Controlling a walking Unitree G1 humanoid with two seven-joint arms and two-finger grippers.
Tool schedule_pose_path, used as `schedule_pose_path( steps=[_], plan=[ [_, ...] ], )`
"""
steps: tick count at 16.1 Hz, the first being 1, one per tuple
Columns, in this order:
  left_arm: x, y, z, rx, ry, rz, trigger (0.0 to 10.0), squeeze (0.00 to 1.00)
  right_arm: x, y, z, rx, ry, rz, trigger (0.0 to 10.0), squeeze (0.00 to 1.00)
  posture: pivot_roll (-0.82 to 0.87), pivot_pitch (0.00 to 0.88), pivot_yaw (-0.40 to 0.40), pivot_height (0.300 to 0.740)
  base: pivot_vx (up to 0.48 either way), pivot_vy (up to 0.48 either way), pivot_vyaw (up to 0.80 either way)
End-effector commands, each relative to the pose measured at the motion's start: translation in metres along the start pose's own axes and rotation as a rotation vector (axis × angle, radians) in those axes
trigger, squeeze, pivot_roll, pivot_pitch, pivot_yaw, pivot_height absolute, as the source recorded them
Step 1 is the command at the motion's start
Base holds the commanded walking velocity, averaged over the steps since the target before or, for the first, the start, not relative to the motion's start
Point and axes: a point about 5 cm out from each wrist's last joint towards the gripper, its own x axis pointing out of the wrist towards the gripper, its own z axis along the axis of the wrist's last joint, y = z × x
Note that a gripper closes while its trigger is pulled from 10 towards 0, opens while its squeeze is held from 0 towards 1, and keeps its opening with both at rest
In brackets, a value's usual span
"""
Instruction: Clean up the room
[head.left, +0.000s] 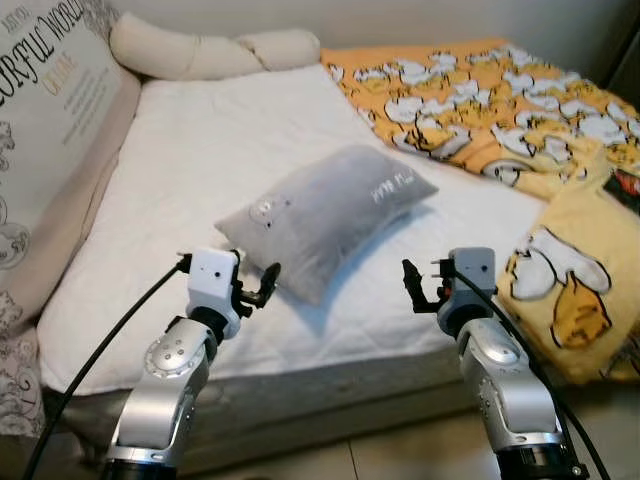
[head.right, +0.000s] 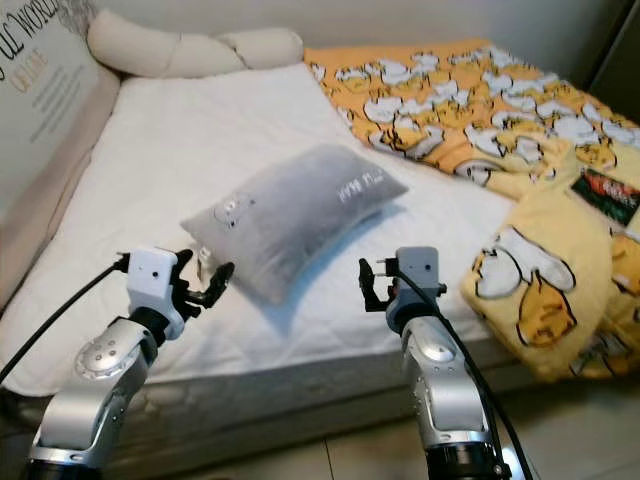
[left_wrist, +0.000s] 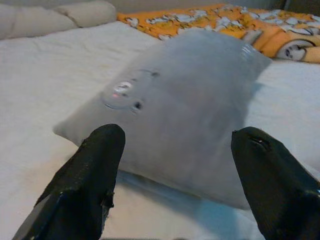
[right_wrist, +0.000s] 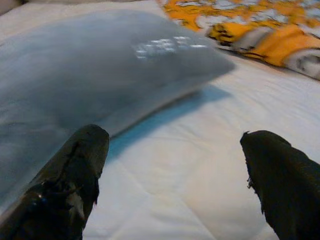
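Note:
A grey pillow (head.left: 325, 212) with a small face print and white lettering lies slantwise in the middle of the white mattress (head.left: 210, 150). My left gripper (head.left: 264, 285) hovers open just short of the pillow's near left corner, and the pillow (left_wrist: 190, 110) lies just beyond its fingertips in the left wrist view. My right gripper (head.left: 418, 285) is open over bare sheet, a little to the right of the pillow's near edge (right_wrist: 100, 75). Nothing is between either pair of fingers.
A rumpled orange and yellow duck-print blanket (head.left: 500, 110) covers the bed's right side and hangs over the front right corner (head.left: 570, 290). Cream bolster pillows (head.left: 210, 50) lie at the head. A large printed cushion (head.left: 50, 130) leans along the left edge. Tiled floor (head.left: 400, 455) lies below.

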Motion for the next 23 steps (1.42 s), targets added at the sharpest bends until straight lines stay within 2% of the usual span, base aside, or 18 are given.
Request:
schedule_pose_path(
  steps=[1,3,6,21,23],
  plan=[
    [-0.0036,0.0100,-0.0005,0.014,0.007,0.034,10.0,0.00,0.0023,0.0164,0.0066,-0.019,-0.026,0.068,10.0,0.00,0.05,0.000,0.010,0.740,0.300,0.000,0.80],
    [-0.0035,0.0097,-0.0006,0.014,0.007,0.034,10.0,0.00,0.0022,0.0169,0.0065,-0.022,-0.027,0.076,10.0,0.00,0.05,0.000,0.010,0.740,0.298,0.000,0.80],
    [-0.0031,0.0096,0.0000,0.015,0.006,0.034,10.0,0.00,0.0019,0.0089,0.0058,0.035,-0.028,0.028,10.0,0.00,0.05,0.000,0.011,0.740,0.295,0.000,0.27],
    [0.0030,0.0087,0.0030,0.014,-0.004,0.035,10.0,0.00,0.0059,0.0110,0.0063,-0.040,-0.021,0.060,10.0,0.00,0.05,0.000,0.007,0.740,0.293,0.000,0.00],
    [0.0032,0.0088,0.0033,0.015,-0.005,0.035,10.0,0.00,0.0061,0.0108,0.0063,-0.046,-0.021,0.057,10.0,0.00,0.05,0.000,0.009,0.740,0.291,0.000,0.70]
  ],
)
